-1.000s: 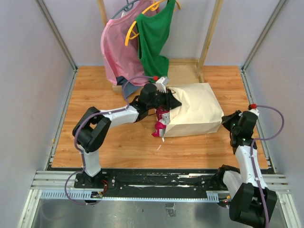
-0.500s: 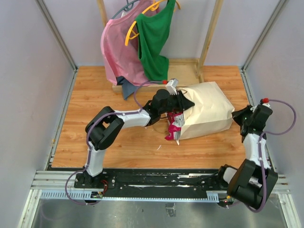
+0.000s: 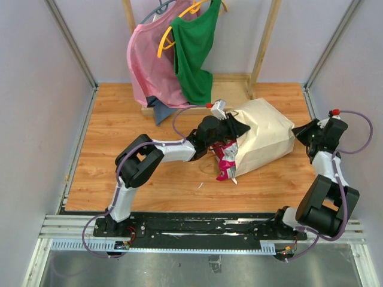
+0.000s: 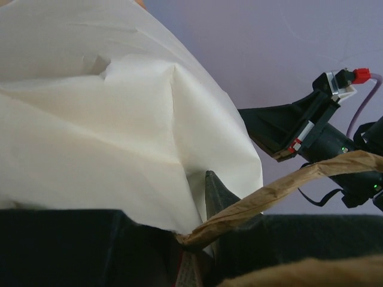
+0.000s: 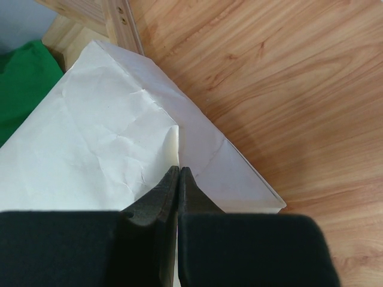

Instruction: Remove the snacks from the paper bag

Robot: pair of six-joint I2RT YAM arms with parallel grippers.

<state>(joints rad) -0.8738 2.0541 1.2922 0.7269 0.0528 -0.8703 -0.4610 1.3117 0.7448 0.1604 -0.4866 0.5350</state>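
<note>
The cream paper bag (image 3: pixel 263 134) lies tilted on the wooden floor, mouth toward the left. Red and pink snacks (image 3: pixel 226 161) hang out of that mouth onto the wood. My left gripper (image 3: pixel 239 127) is at the mouth's upper rim, slightly open around the bag wall (image 4: pixel 119 119); a twisted paper handle (image 4: pixel 281 188) crosses in front of its fingers (image 4: pixel 214 188). My right gripper (image 3: pixel 297 131) is at the bag's far right corner. Its jaws (image 5: pixel 179 170) are pressed together on a raised fold of the bag (image 5: pixel 108 137).
A wooden rack (image 3: pixel 263 48) at the back carries a pink garment (image 3: pixel 149 60) and a green one (image 3: pixel 194 48) on hangers, just behind the bag. Its base plank (image 3: pixel 230 89) runs close to the left gripper. Metal rails edge both sides.
Both grippers have carried the bag to the right and turned it, its right end now further back. More of the red and pink packets hang out of the mouth.
</note>
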